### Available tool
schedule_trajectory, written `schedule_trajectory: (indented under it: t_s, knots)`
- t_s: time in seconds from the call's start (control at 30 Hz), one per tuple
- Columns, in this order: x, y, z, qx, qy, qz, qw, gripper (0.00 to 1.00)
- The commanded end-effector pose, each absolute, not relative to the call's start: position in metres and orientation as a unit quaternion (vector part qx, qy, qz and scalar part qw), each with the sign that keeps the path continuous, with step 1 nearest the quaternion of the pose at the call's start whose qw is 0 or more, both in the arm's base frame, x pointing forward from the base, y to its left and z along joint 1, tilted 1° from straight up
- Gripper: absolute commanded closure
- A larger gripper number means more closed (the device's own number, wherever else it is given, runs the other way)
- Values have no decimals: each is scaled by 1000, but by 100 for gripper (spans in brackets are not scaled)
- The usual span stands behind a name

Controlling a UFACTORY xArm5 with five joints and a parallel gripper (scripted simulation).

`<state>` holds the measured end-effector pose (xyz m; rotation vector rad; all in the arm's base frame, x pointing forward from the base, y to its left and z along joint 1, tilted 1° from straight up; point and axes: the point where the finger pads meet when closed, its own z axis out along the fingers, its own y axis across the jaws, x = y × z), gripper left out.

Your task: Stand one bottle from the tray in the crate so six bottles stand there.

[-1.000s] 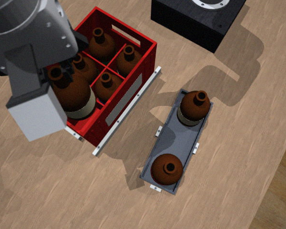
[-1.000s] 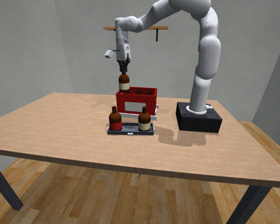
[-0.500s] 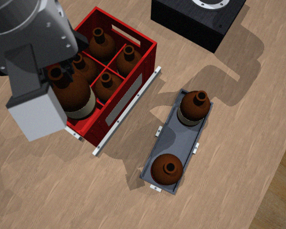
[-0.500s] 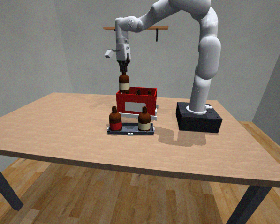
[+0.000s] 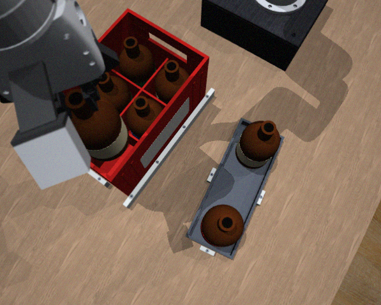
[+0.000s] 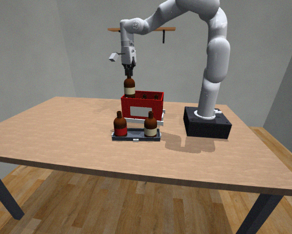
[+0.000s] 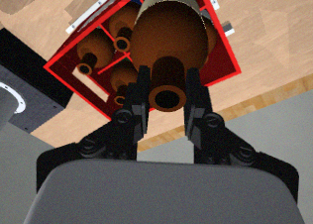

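Now lowering a cream-labelled bottle [image 6: 129, 87] into the red crate [image 6: 142, 108], gripper [image 7: 167, 94] clamped on its neck. Needing next: seating it in the free corner cell, then releasing.

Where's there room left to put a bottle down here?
On the tray, the bare stretch between its two bottles. The crate is crowded: four bottles visible, and the fingers hold another over its near-left corner.
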<state>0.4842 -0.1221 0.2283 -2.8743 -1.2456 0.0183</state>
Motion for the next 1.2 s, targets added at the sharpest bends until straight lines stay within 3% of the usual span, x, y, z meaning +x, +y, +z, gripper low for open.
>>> schedule_trajectory:
  t_s: [0.0, 1.17]
  knots:
    - [485, -122, 227, -918, -398, 4, 3, 100]
    - [485, -124, 198, -918, -398, 4, 3, 100]
